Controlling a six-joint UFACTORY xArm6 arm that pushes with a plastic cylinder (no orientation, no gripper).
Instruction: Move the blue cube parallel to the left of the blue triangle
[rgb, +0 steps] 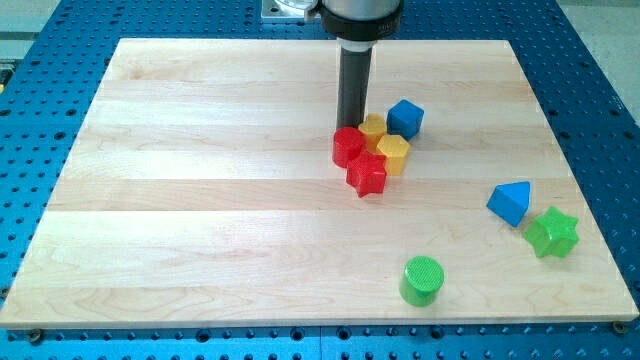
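The blue cube (405, 118) sits right of the board's centre, toward the view's top, touching a cluster of small blocks. The blue triangle (510, 202) lies well to the view's right and lower down. My tip (349, 127) stands just left of the blue cube, at the top left of the cluster, right behind the red cylinder (348, 146). The yellow blocks lie between the tip and the cube.
The cluster holds a red cylinder, a red star (367, 174), a yellow heart (373, 128) and a yellow hexagon (393, 153). A green star (552, 232) sits beside the blue triangle. A green cylinder (422, 279) stands near the wooden board's (200, 200) bottom edge.
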